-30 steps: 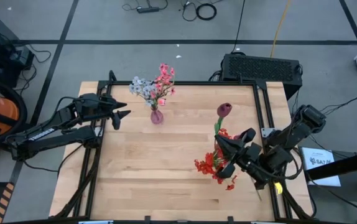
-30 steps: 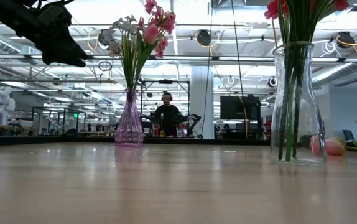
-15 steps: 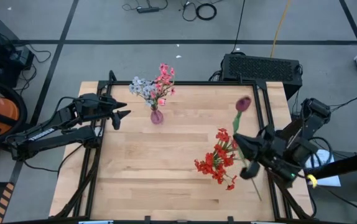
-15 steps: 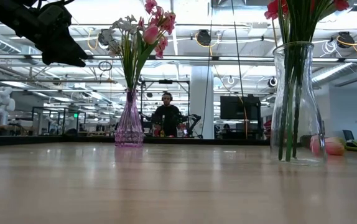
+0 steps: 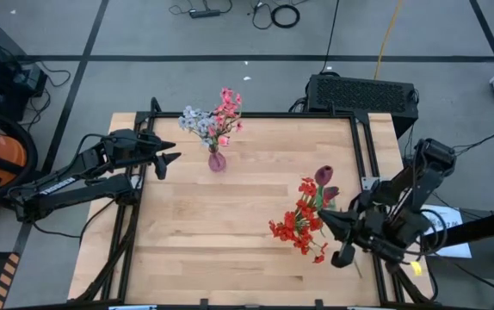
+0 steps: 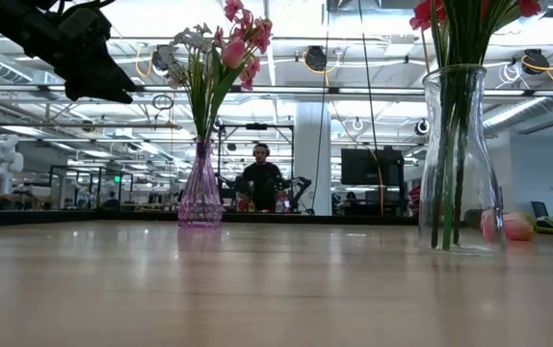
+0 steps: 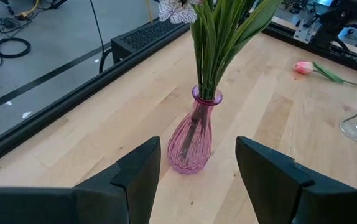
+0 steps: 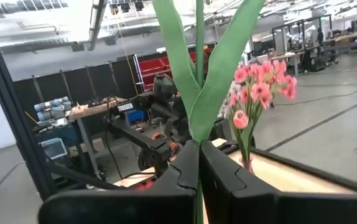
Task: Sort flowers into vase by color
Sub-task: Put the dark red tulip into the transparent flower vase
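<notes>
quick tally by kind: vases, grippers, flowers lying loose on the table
vases: 2 (pink ribbed glass vase, clear glass vase)
grippers: 2 (left gripper open, right gripper shut on a green leafy stem)
loose flowers on the table: 1 (pink bud with green stalk)
total: 5

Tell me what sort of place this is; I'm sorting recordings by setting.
Probably a robotics lab or workshop: more robot arms on benches, a person at a workstation, exposed ceiling lights and ducts, cables on the concrete floor.

Two vases (image 5: pixel 217 161) (image 6: pixel 460 159), one loose pink bud (image 7: pixel 303 67), perhaps two maroon tulips (image 5: pixel 324 176).
</notes>
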Available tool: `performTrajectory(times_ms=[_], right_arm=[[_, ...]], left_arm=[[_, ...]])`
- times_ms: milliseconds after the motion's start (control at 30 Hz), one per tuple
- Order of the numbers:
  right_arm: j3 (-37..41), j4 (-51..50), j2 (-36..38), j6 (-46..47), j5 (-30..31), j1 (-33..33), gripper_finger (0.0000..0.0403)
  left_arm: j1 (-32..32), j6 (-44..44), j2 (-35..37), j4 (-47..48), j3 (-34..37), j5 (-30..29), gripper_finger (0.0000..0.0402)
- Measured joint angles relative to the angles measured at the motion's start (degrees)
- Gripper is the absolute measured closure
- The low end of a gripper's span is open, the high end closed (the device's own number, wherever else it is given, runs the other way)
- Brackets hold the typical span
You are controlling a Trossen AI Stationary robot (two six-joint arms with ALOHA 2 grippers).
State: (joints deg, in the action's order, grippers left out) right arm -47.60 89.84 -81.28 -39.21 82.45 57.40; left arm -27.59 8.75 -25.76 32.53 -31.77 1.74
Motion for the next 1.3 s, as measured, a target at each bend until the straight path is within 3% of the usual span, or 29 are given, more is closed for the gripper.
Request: performTrajectory(times_ms=[167,400,700,1300], right_arm=[[5.9,0.0,0.0,7.4,-0.9,-0.9,0.0403],[11.1,0.0,0.0,14.7,-9.4,-6.8,0.0403],[11.9,0.0,-0.2,16.1,-19.4,-12.9,0.0403],[11.9,0.0,-9.5,21.0,-20.2,-14.7,0.0403]], left_arm=[[0.0,0.0,0.0,0.0,0.0,0.0,0.0187],[0.0,0.0,0.0,0.0,0.0,0.0,0.0187],[0.0,0.1,0.0,0.0,0.0,0.0,0.0187],[0.0,0.1,0.0,0.0,0.0,0.0,0.0187]])
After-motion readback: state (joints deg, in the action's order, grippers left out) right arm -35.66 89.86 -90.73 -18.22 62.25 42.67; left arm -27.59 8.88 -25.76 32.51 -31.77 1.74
